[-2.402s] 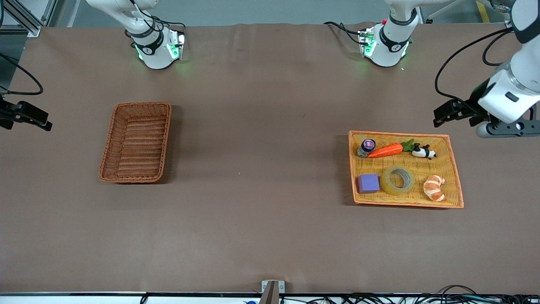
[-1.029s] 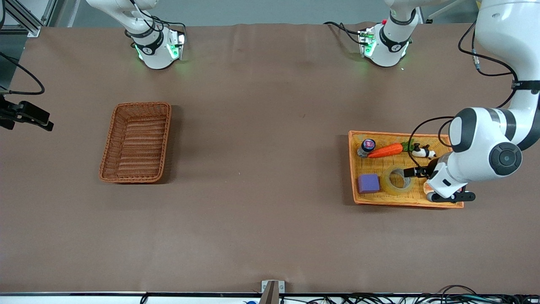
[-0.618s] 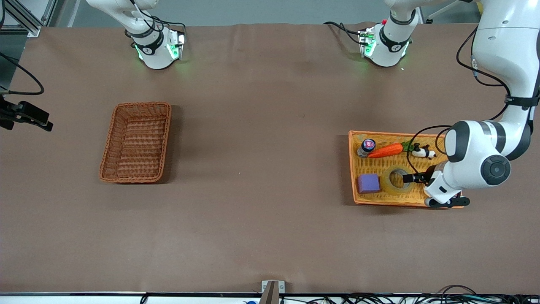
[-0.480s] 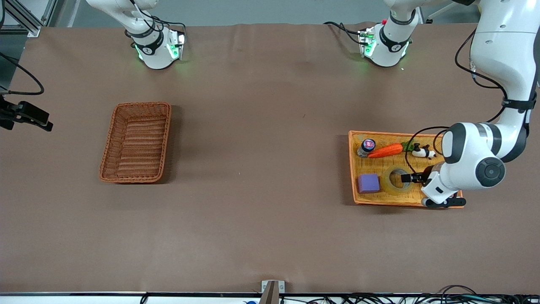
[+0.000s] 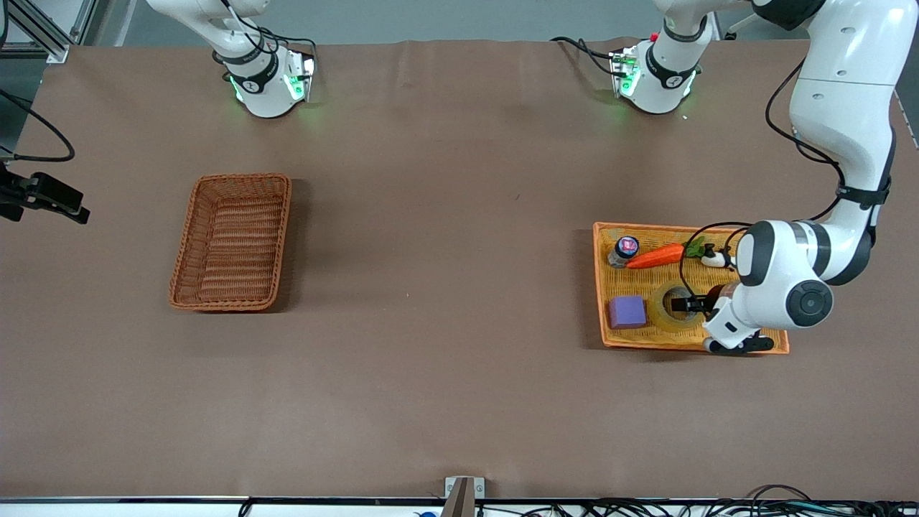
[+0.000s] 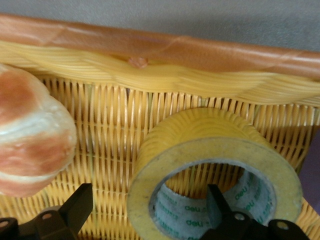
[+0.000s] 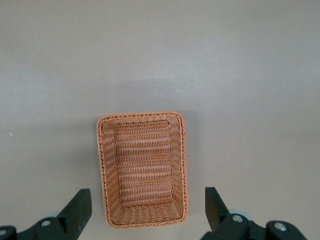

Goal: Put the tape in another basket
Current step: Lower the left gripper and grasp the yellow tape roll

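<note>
The tape (image 5: 659,310), a yellowish ring with a grey core, lies flat in the orange-yellow tray (image 5: 597,283) toward the left arm's end of the table. My left gripper (image 5: 688,304) is open and low over it. In the left wrist view the gripper (image 6: 147,205) straddles the tape (image 6: 215,130): one finger (image 6: 216,200) is inside the core hole and the other finger (image 6: 80,202) is outside the ring. The dark reddish-brown basket (image 5: 237,177) stands empty toward the right arm's end. My right gripper (image 5: 50,197) waits, open, high beside the basket (image 7: 102,170).
The tray also holds a purple cube (image 5: 627,311), a toy carrot (image 5: 655,255), a small jar (image 5: 623,249) and a panda toy (image 5: 711,257). A croissant (image 6: 30,130) lies beside the tape; the tray rim (image 6: 175,50) is close to it.
My left arm has swung in from the table's end and come down over the tray, so its open fingers now straddle the tape's wall. The right arm has not moved.
</note>
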You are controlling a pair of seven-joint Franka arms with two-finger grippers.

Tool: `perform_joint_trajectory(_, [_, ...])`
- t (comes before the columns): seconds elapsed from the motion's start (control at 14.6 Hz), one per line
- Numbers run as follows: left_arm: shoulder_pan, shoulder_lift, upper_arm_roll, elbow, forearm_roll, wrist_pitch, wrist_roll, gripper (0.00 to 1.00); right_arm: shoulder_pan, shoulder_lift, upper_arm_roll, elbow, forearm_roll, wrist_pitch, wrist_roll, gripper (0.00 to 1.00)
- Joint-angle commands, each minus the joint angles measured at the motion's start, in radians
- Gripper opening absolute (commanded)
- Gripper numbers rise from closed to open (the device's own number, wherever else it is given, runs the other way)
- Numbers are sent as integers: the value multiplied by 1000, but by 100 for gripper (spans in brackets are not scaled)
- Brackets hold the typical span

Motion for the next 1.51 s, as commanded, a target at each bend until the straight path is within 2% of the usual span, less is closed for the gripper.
perform_joint_trajectory(0.0, [-8, 13, -3, 9, 68, 5, -45, 91, -18, -8, 11, -5, -10, 5, -5, 100])
perform_joint_trajectory(0.14, [-8, 13, -3, 7, 99, 5, -81, 32, -20, -7, 11, -5, -7, 6, -5, 100])
perform_joint_trajectory(0.21, [-9, 13, -3, 12, 103, 5, -86, 18, -20, -7, 11, -5, -7, 6, -5, 100])
perform_joint_trajectory(0.41, [-6, 14, -6, 15, 125, 25, -87, 2, -14, -7, 11, -5, -11, 6, -5, 100])
perform_joint_trajectory(0.62, [4, -9, -16, 23, 125, 22, -69, 1, -17, -7, 11, -5, -13, 8, -5, 100])
perform_joint_trajectory(0.82, [8, -85, -18, 29, 119, 8, -68, 1, -18, -7, 11, -5, -16, 17, -6, 100])
perform_joint_trajectory(0.96, [6, -133, -36, 35, 113, -60, -66, 1, -21, -5, 11, -3, -13, 23, -6, 100])
perform_joint_trajectory(1.24, [2, -164, -170, 139, 111, -238, -86, 1, -20, -5, 11, -5, -1, 38, -3, 100])
perform_joint_trajectory(1.44, [-29, -144, -277, 199, 110, -257, -132, 1, -23, -5, 11, -3, 1, 40, 5, 100])
